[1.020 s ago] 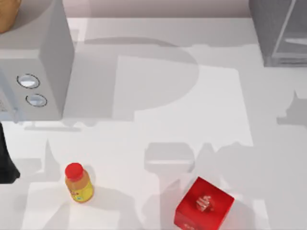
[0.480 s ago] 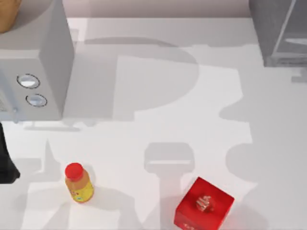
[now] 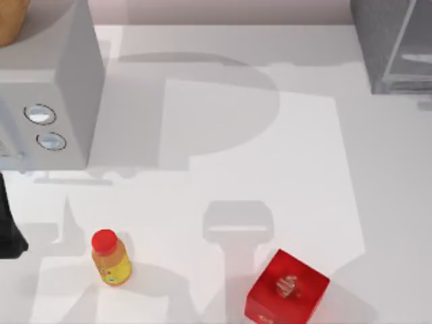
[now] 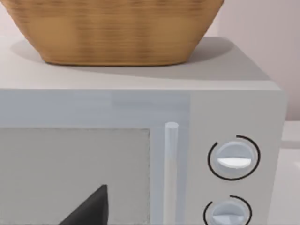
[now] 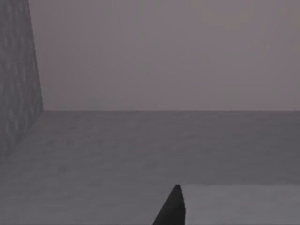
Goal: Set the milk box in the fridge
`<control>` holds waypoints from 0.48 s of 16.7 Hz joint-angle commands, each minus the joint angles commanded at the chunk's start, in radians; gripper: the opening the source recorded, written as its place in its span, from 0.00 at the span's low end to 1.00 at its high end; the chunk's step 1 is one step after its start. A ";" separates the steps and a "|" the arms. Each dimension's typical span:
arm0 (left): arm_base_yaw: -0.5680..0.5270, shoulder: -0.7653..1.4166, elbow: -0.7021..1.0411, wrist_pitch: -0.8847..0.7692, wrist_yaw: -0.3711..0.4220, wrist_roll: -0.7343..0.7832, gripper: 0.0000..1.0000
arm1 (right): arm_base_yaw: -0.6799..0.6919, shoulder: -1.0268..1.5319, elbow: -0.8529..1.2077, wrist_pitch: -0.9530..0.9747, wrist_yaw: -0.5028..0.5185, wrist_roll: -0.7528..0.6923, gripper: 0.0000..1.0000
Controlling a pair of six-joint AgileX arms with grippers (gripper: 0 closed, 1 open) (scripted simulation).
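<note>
The fridge (image 3: 395,44) stands at about one o'clock on the table (image 3: 223,169), its glass door panel toward the corner. My left arm (image 3: 8,229) sits parked at nine o'clock, facing the grey appliance (image 4: 140,154) topped by a wicker basket (image 4: 112,28); a dark fingertip (image 4: 89,211) shows, spread or pressed I cannot tell. The right wrist view shows one fingertip (image 5: 171,208) before what seems a grey wall. At six o'clock stand an orange bottle (image 3: 111,258) and red box (image 3: 287,289).

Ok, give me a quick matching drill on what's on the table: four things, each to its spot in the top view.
Things:
1. bottle
2. red box
3. fridge
4. knob appliance

Places:
A. top right corner
B. left edge, upper part
C. bottom, right of centre
D. bottom left

Pairs: 1-D, 2-C, 3-A, 4-B
</note>
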 joint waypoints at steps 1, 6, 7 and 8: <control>0.000 0.000 0.000 0.000 0.000 0.000 1.00 | 0.000 0.000 0.000 0.000 0.000 0.000 0.00; 0.000 0.000 0.000 0.000 0.000 0.000 1.00 | 0.009 0.011 0.009 -0.014 0.000 -0.002 0.00; 0.000 0.000 0.000 0.000 0.000 0.000 1.00 | 0.013 0.030 0.031 -0.031 -0.001 -0.004 0.00; 0.000 0.000 0.000 0.000 0.000 0.000 1.00 | 0.018 0.053 0.063 -0.053 -0.001 -0.004 0.00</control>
